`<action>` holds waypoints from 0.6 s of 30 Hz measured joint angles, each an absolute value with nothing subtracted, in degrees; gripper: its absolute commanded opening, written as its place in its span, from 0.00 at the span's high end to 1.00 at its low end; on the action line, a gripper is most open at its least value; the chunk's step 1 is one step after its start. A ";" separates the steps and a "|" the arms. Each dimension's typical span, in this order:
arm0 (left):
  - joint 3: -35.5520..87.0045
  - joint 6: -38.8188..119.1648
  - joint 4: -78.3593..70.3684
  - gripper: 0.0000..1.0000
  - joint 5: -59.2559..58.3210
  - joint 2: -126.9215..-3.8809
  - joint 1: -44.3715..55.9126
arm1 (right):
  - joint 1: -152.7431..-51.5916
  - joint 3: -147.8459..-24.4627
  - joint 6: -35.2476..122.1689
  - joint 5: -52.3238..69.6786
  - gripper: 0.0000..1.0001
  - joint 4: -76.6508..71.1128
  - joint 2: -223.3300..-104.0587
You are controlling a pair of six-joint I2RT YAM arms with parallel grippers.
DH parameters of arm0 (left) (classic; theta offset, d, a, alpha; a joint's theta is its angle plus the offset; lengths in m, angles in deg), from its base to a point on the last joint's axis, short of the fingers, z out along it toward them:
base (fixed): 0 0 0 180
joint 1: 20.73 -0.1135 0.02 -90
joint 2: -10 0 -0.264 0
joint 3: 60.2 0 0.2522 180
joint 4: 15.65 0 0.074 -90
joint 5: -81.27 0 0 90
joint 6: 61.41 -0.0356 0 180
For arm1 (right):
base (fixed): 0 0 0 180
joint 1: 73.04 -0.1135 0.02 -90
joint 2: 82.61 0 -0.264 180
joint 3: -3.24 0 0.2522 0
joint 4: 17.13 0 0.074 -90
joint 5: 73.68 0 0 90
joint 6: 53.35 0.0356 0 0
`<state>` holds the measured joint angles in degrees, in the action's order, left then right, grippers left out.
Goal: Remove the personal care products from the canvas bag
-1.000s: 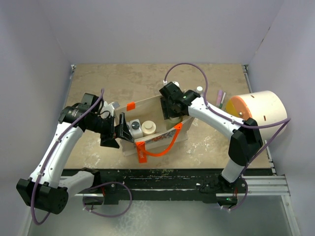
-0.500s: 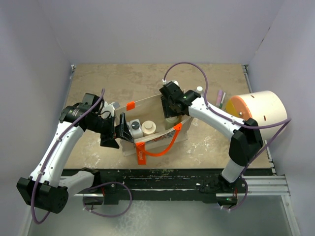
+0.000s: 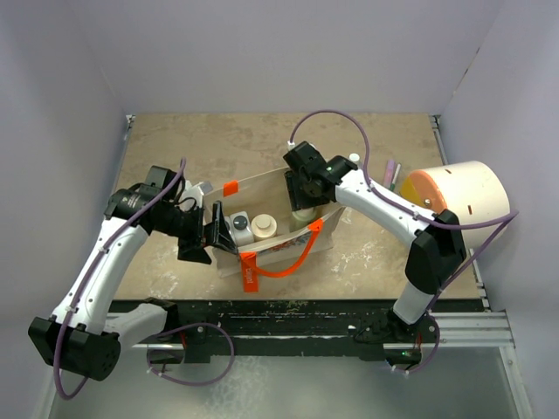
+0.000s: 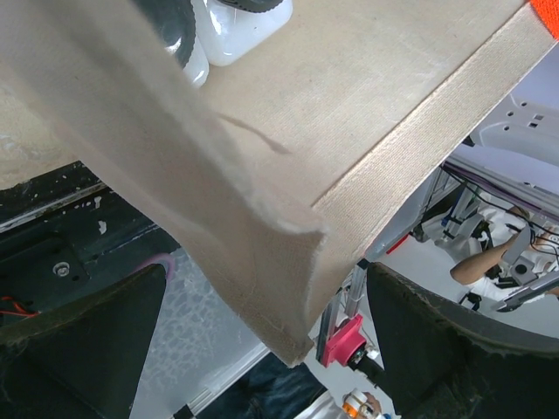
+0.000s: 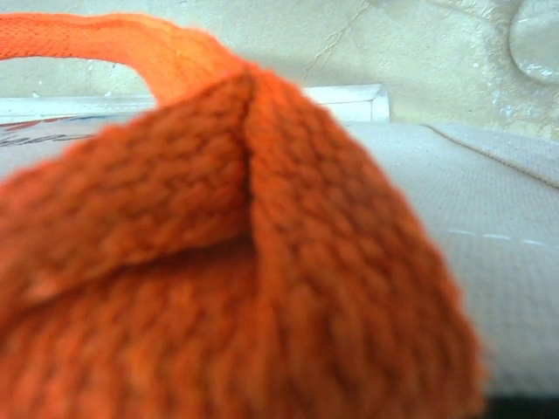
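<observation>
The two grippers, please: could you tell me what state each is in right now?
Left gripper: open, the canvas bag's edge between its jaws, unclamped.
Right gripper: half open, most likely closed on something; the orange handle fills its wrist view.

Top of the beige canvas tote with orange handles [image 3: 262, 194] is open, so there's a way in from above, but it's tight. The left gripper [image 3: 208, 234] straddles the left end wall, jaws wide. The right gripper [image 3: 301, 196] crowds the right end. Between them, a short gap over the small capped bottles [image 3: 264, 227]. The orange webbing handle loop [image 3: 251, 272] drapes over the near side. The bare mottled tabletop [image 3: 201, 144] at far left gives room, while the big cream cylinder [image 3: 458, 205] blocks the right edge.
</observation>
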<state>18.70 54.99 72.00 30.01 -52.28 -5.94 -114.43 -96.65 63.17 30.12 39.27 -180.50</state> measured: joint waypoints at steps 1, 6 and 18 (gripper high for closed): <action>18.70 55.01 71.97 0.01 30.01 -52.15 -5.94 | -114.43 -96.89 63.52 29.75 1.00 39.51 -180.50; 18.66 55.44 71.97 0.01 29.99 -51.21 -5.83 | -114.43 -97.54 65.36 28.33 1.00 40.10 -180.48; 17.81 57.08 71.78 0.01 30.06 -48.08 -5.51 | -114.21 -102.33 70.01 26.82 1.00 43.79 -180.33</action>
<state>17.81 57.08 71.78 30.06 -48.08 -5.51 -114.21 -102.33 70.01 26.82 43.79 -180.33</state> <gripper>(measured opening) 0.994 0.520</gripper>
